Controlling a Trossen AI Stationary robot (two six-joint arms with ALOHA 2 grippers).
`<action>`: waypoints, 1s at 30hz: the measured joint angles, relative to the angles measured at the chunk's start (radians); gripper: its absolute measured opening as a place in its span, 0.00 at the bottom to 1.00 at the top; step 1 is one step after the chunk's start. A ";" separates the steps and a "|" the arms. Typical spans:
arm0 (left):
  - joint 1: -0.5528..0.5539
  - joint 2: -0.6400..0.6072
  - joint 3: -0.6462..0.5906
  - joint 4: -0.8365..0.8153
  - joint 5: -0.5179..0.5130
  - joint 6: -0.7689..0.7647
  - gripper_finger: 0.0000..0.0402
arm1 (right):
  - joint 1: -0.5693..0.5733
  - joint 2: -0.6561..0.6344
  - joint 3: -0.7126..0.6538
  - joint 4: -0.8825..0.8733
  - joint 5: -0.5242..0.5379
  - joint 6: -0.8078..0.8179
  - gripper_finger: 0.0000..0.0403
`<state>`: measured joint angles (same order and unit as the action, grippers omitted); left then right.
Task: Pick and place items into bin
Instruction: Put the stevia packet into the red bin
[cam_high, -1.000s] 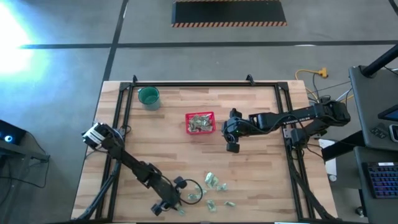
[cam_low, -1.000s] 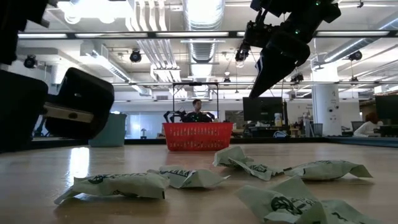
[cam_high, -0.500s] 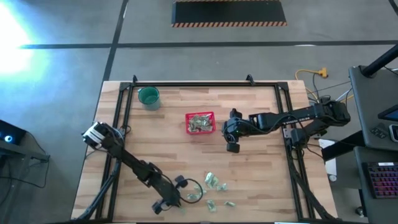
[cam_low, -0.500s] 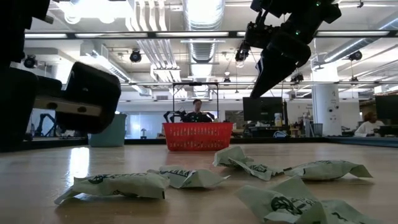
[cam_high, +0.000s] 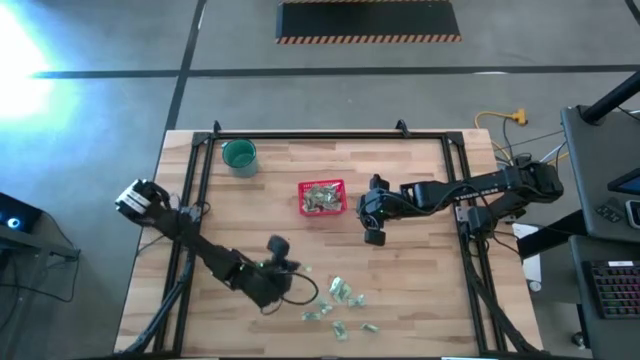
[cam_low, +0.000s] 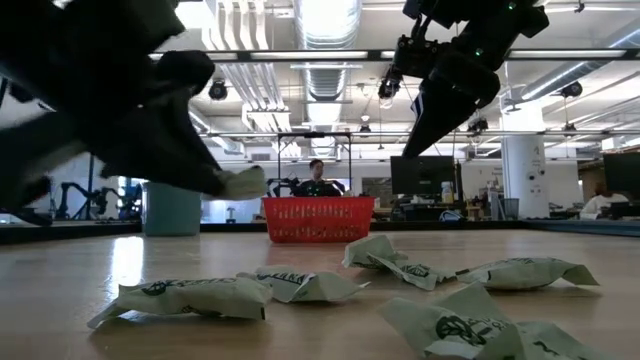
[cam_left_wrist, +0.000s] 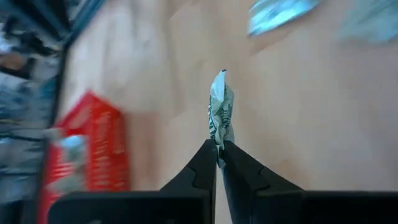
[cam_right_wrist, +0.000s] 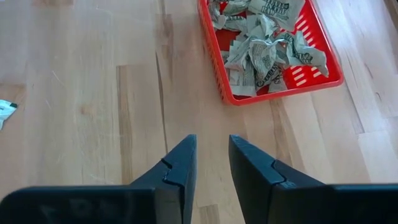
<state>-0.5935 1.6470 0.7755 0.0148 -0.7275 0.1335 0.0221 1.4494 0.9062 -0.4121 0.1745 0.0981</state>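
Several pale green-and-white packets (cam_high: 340, 305) lie flat on the wooden table near its near edge, and they also show in the low view (cam_low: 300, 285). The red basket (cam_high: 322, 197) stands mid-table with several packets inside (cam_right_wrist: 264, 46). My left gripper (cam_high: 276, 246) hangs above the table between the loose packets and the basket, shut on one packet (cam_left_wrist: 220, 112). That packet shows in the low view (cam_low: 243, 183) too. My right gripper (cam_high: 374, 237) hangs open just right of the basket, with nothing between its fingers (cam_right_wrist: 180, 165). My left gripper pinches one end of the packet (cam_left_wrist: 219, 146) between its two fingertips. The fingers slant down toward the table's right side. The packet sticks out beyond the fingertips, edge-on in the left wrist view, lifted clear of the table.
A round teal cup (cam_high: 239, 155) stands at the far left of the table. A dark metal frame (cam_high: 300, 138) runs along the table's far, left and right edges. Bare wood lies between the loose packets and the basket.
My left gripper has risen from the loose packets at the near edge and swung toward the far edge and the basket. It has tipped from pointing down to nearer level. One packet now sits between its fingers, lifted clear of the table.
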 joint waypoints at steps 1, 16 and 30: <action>0.017 -0.006 -0.001 -0.012 -0.015 0.026 0.00 | 0.000 0.000 0.000 0.000 0.000 0.000 0.20; 0.468 -0.032 -0.009 0.087 -0.006 0.249 0.00 | 0.000 0.000 -0.005 0.002 0.000 0.005 0.20; 0.590 -0.042 -0.009 0.166 0.181 0.246 0.00 | 0.000 0.000 -0.026 0.004 0.000 0.012 0.19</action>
<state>-0.0038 1.6054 0.7670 0.1806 -0.5469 0.3791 0.0219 1.4494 0.8798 -0.4079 0.1745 0.1101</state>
